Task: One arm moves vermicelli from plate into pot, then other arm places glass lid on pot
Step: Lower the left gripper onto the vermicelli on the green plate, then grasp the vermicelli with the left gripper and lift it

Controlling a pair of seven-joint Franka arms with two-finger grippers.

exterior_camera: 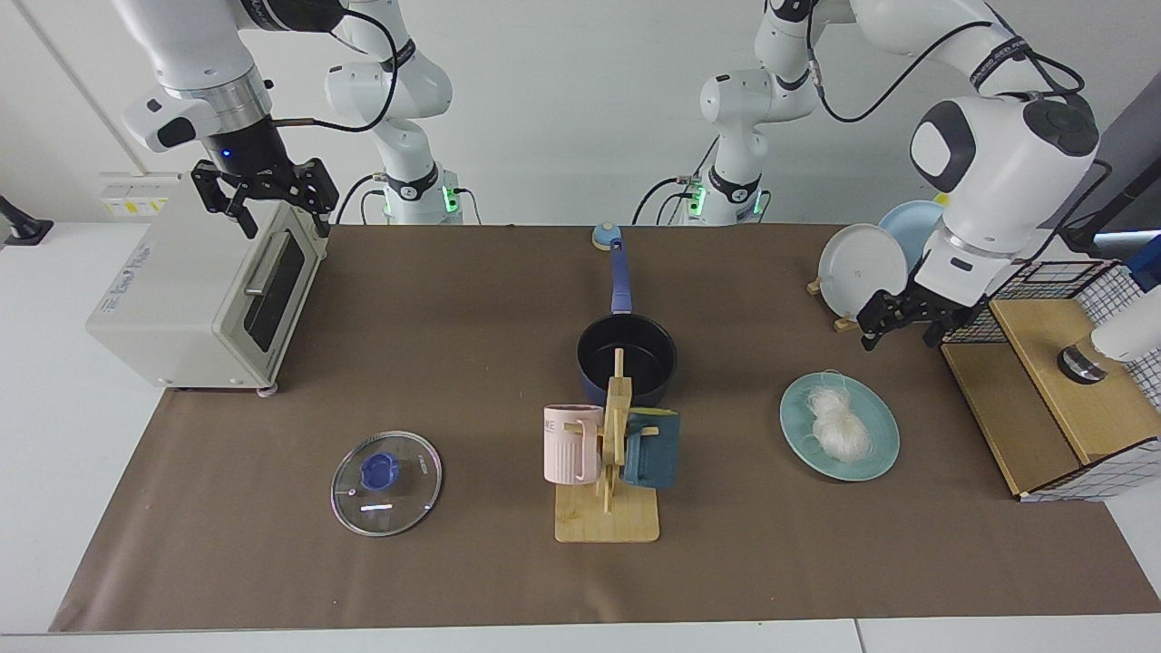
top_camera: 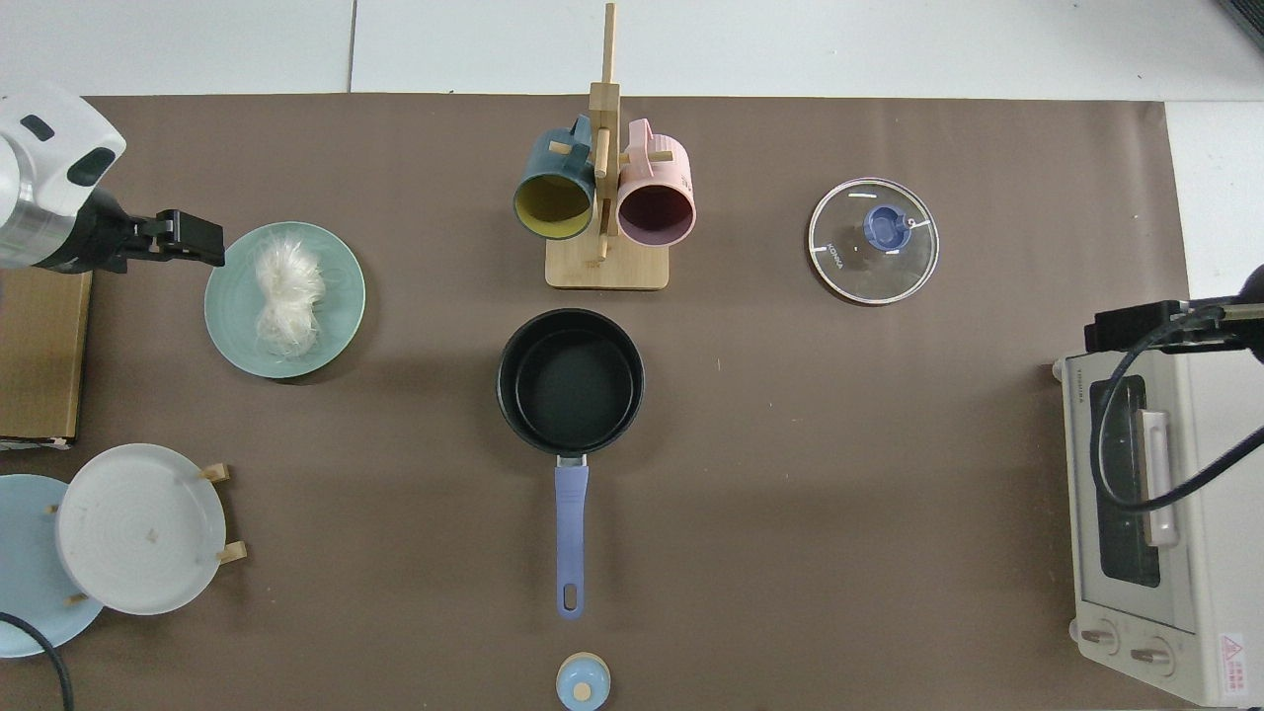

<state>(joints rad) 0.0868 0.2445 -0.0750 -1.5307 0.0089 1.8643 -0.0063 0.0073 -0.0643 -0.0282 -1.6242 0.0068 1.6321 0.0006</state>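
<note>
The vermicelli (exterior_camera: 839, 426) (top_camera: 288, 294), a white bundle of threads, lies on the teal plate (exterior_camera: 878, 453) (top_camera: 235, 331). My left gripper (exterior_camera: 898, 337) (top_camera: 193, 240) hangs open just beyond the plate's far edge, above the table, touching nothing. The dark blue pot (exterior_camera: 646, 349) (top_camera: 571, 380) stands mid-table with nothing inside, its handle pointing toward the arm bases. The glass lid (exterior_camera: 386, 470) (top_camera: 873, 240) lies flat on the mat, blue knob up. My right gripper (exterior_camera: 282, 222) (top_camera: 1121, 329) waits open above the toaster oven, far from the lid.
A toaster oven (exterior_camera: 200, 290) sits under the right arm. A wooden mug rack (exterior_camera: 608, 517) with a pink and a dark blue mug stands in front of the pot. A rack with a white plate (exterior_camera: 862, 263) and a wire-and-wood box (exterior_camera: 1043, 399) flank the left arm.
</note>
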